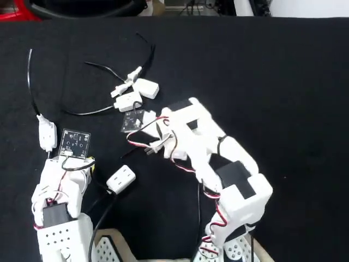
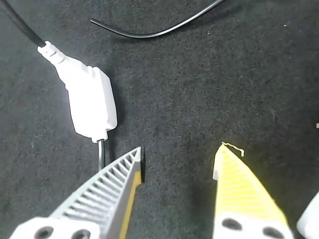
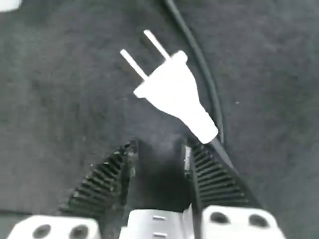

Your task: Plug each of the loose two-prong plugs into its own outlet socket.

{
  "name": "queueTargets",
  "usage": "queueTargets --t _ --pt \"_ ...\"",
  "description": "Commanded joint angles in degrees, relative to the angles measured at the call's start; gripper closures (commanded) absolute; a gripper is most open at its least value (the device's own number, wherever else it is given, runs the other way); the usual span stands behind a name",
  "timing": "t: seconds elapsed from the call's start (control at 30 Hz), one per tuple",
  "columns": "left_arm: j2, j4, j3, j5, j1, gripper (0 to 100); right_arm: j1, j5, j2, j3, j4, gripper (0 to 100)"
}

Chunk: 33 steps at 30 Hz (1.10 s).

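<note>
Plug [image 3: 172, 92] lies loose nr right tool [image 3: 160, 154] (jaws apart).

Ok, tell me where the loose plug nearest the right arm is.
In the right wrist view, the white plug lies on the black table just ahead of the open right gripper, prongs pointing away from it, a black cord alongside.

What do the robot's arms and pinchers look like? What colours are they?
Both arms, the left arm and the right arm, are chunky white plastic with thin red, black and white wires looping along them. The left gripper is pointy and ribbed, one side grey-white, one yellow. The right gripper is ribbed and black.
</note>
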Motion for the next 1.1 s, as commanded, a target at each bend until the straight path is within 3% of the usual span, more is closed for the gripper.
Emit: queueTargets --t 0.0,0.13,0.27,0.4,0.53,0.7,0.93,1.07 --pt "-0.6 -0.8 1.0 -0.4 0.5 76 2.4 -6.8 -1.5 -5.7 -2.9 81.6" --pt "-0.6 -0.8 1.0 -0.4 0.6 76 1.1 -14.8 -1.5 -11.1 0.4 81.8" --pt "-0.6 -0.8 1.0 -0.4 0.3 76 1.1 -20.6 -1.5 -16.8 11.3 81.8" --pt "-0.6 -0.8 1.0 -0.4 0.5 76 1.5 -31.8 -1.5 -21.6 20.5 81.9" --pt "-0.6 -0.8 1.0 -0.4 0.4 76 1.1 -42.7 -1.5 -22.8 21.6 81.9" --pt "-0.6 -0.8 1.0 -0.4 0.3 76 -1.9 -62.5 -0.9 -22.6 20.5 81.9" --pt "-0.6 -0.8 1.0 -0.4 0.3 76 -4.5 -96.7 -0.9 -22.6 14.8 81.5" --pt "-0.6 -0.8 1.0 -0.4 0.3 76 -4.3 -108.3 0.1 -21.1 8.8 81.8"
